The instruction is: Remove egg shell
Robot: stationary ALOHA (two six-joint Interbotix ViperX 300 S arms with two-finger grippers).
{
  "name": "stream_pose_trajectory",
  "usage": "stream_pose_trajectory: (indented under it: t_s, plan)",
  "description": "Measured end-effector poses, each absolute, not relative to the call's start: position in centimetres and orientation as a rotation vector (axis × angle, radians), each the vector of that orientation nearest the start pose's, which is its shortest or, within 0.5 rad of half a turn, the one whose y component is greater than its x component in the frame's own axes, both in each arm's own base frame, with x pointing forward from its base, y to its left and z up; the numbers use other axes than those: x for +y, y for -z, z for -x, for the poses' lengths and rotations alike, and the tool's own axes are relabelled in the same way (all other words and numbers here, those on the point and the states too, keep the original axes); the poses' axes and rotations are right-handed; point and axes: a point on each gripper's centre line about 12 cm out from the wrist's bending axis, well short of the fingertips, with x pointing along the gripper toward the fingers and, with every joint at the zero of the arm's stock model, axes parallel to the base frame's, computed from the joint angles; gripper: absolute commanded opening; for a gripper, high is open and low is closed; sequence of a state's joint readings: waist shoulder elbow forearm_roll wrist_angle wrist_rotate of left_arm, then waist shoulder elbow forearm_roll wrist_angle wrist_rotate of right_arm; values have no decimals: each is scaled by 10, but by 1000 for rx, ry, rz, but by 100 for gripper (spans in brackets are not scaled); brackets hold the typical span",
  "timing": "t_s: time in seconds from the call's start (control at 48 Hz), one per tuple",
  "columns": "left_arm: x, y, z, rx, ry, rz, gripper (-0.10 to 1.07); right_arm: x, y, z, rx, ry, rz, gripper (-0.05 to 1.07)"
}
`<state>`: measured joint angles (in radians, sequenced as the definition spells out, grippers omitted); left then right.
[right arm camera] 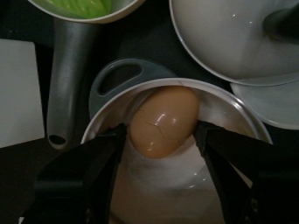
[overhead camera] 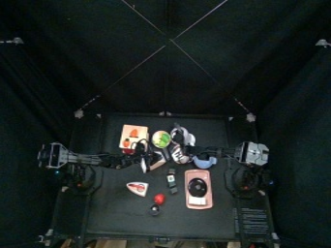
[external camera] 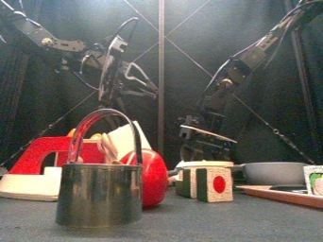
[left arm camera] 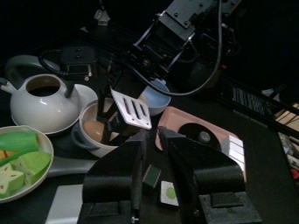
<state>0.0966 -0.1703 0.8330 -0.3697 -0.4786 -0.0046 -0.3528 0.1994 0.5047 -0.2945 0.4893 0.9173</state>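
In the right wrist view a brown egg (right arm camera: 163, 120), its shell cracked, lies in a small metal bowl (right arm camera: 239, 118) with a loop handle. My right gripper (right arm camera: 162, 140) is open, one jaw on each side of the egg, close to it. The left wrist view shows my left gripper (left arm camera: 156, 150) partly open and well above the table. The slotted metal plate ahead of it is part of my right gripper. I cannot tell whether the left jaws hold anything. The right arm (left arm camera: 170, 48) hangs over the bowl.
A white pot (left arm camera: 41, 98) of dark liquid and a bowl of green pieces (left arm camera: 17, 162) stand beside the egg's bowl. A pink tray (overhead camera: 196, 189) lies at the front right. Near the front edge stand a handled metal cup (external camera: 98, 194), a red ball (external camera: 151, 178) and a block (external camera: 209, 181).
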Motion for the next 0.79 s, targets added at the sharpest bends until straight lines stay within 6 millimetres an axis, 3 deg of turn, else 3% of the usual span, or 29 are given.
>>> stream_pose_trajectory:
  t_s: [0.188, 0.375, 0.792]
  plan:
    - [54, -224, -354, 165, -297, 328, 63, -151, -106, -363, 1004, 806, -686, 69]
    - [54, -223, -354, 168, -296, 327, 63, -149, -109, -361, 1026, 802, -636, 63]
    - [54, -224, -354, 166, -295, 328, 63, -119, -168, -346, 940, 699, -422, 62]
